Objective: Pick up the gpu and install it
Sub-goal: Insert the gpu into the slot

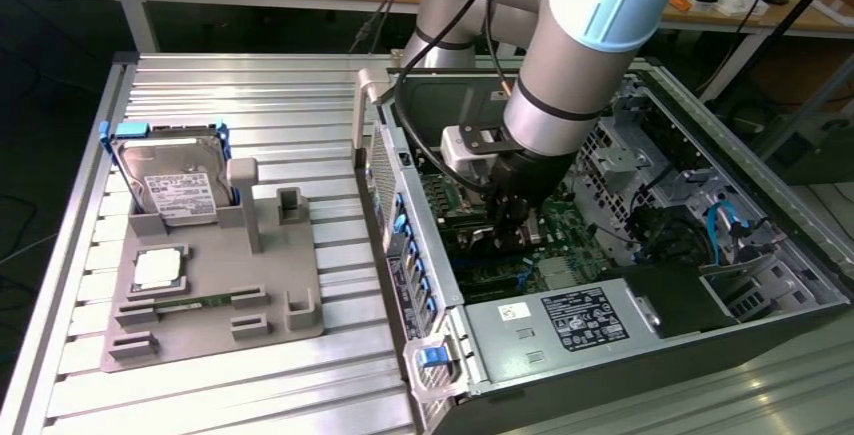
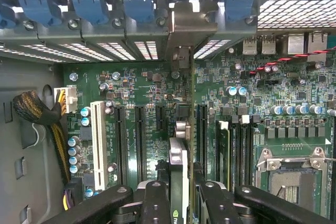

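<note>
The jaws are clamped on the gpu (image 2: pixel 178 169), which is held edge-on inside the open computer case (image 1: pixel 400 205) at the motherboard (image 2: pixel 142 82). Its metal bracket (image 2: pixel 184 24) is against the rear slot openings. I can't tell whether it's seated. I'd judge this step needs the card's edge square over its long slot, the bracket in its gap, and a straight, even press. On the surface (image 1: pixel 267 95), the grey holder (image 1: pixel 287 290) carries the hard drive (image 1: pixel 174 180) and a memory stick (image 1: pixel 187 302).
</note>
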You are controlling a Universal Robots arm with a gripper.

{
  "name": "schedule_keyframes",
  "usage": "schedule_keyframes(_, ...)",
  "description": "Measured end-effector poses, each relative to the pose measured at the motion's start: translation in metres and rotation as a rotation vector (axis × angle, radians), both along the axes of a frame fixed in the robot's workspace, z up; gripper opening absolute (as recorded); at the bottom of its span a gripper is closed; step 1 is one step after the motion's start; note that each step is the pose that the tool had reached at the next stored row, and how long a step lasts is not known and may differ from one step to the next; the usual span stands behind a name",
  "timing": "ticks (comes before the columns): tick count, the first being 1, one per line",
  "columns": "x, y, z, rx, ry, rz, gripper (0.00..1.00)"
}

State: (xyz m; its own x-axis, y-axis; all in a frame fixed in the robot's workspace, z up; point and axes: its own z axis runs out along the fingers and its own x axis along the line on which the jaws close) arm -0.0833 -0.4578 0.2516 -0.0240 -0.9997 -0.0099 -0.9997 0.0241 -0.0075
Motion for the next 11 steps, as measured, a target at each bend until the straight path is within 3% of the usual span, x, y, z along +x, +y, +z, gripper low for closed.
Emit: schedule_keyframes(11, -0.0002, 0.0000, -0.0021, -0.0002, 0.0001, 0.000, 0.27)
